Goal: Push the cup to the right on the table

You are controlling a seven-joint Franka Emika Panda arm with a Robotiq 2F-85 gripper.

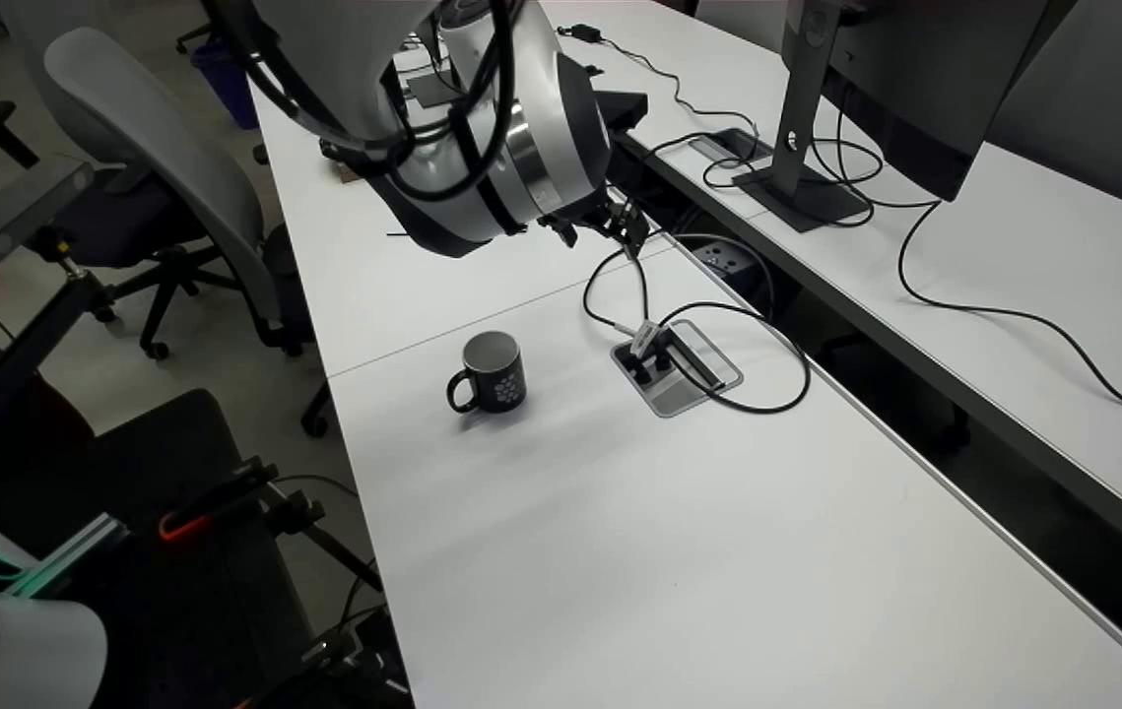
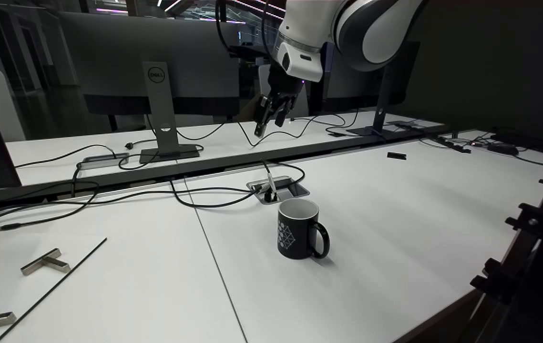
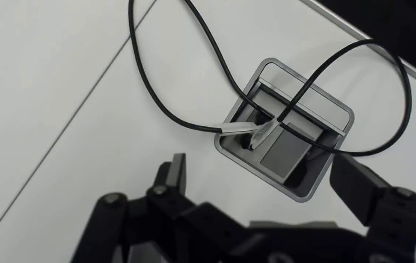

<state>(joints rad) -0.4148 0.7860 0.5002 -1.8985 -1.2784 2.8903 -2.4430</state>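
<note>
We've got the claw (image 3: pixel 260 170) spread wide above the desk (image 3: pixel 120 138) in the wrist view, and the mug (image 2: pixel 295 236)? Only the exterior views hand us that: upright on the desk, near the cable box (image 3: pixel 286 151)!

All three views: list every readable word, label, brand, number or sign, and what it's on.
"DELL": monitor stand, in an exterior view.
Cable tags: any print too blurred to read.
Mug: dot-and-line pattern, no readable words.
White housing: round emblem, no readable words.

Grey chair (image 1: pixel 162 148) on grey floor (image 1: pixel 119 379), purplish strip lights (image 2: pixel 111 10)
</note>
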